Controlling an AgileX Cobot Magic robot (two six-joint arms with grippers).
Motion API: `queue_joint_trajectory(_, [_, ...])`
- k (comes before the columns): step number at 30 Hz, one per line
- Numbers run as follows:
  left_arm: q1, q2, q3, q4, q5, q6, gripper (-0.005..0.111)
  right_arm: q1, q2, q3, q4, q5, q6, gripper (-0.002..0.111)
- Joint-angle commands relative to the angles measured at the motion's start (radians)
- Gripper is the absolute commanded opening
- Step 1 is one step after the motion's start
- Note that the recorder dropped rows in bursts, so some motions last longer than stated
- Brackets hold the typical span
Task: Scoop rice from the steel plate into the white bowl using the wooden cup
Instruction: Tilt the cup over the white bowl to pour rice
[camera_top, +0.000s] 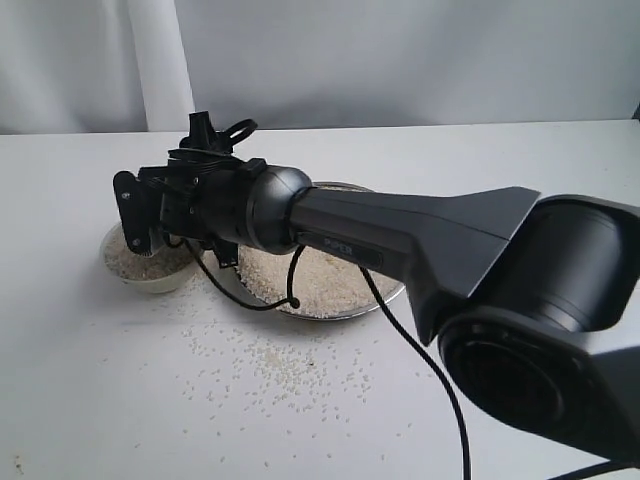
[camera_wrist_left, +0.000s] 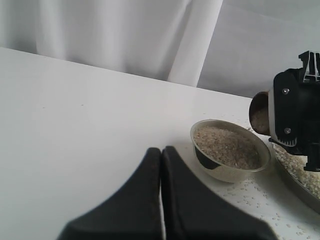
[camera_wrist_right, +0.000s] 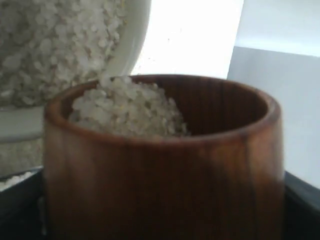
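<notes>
1. Far left: left claw (camera_wrist_left: 161, 155), tips pressed together on nothing, raised over bare desk (camera_wrist_left: 75, 125), well apart from the dishes. Judged to be parked there to stay clear of the pour.
2. Bowl (camera_top: 160, 283) stands left of the plate. It is already well filled with rice (camera_wrist_left: 225, 147), the heap close to the rim.
3. Over the bowl's plate-side edge: right claw (camera_top: 145, 222), reached across from the right and clamped on the cup (camera_wrist_right: 165, 185). Dark jaws show at either flank of the wood. The cup is tipped, mouth toward the bowl, with its grains banked against the lip on the bowl side. The tilt reads as mid-pour, part of the load not yet out.
4. Plate (camera_top: 335, 314) sits just right of the bowl and carries a broad layer of rice. The close spacing probably keeps the carry short.
5. Near side, in front of both dishes: loose grains (camera_top: 280, 370) scattered on the desk. Likely spill. With the bowl this full, a quick tip could add more.
</notes>
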Motion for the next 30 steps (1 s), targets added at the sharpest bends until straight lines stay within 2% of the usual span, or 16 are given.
queue_joint_trajectory(1, [-0.005, 0.000, 0.002, -0.004, -0.006, -0.002, 0.000, 0.028, -0.010, -0.006, -0.094, -0.005, -0.006, 0.000])
queue_joint_trajectory(8, [-0.005, 0.000, 0.002, -0.004, -0.006, -0.002, 0.000, 0.044, -0.010, -0.006, -0.141, 0.026, -0.097, 0.000])
queue_joint_trajectory(17, [-0.005, 0.000, 0.002, -0.004, -0.006, -0.002, 0.000, 0.044, 0.002, -0.006, -0.246, 0.076, -0.104, 0.000])
queue_joint_trajectory(25, [-0.005, 0.000, 0.002, -0.004, -0.006, -0.002, 0.000, 0.048, 0.017, -0.006, -0.269, 0.065, -0.132, 0.000])
queue_joint_trajectory(30, [-0.005, 0.000, 0.002, -0.004, -0.006, -0.002, 0.000, 0.058, 0.017, -0.006, -0.355, 0.054, -0.161, 0.000])
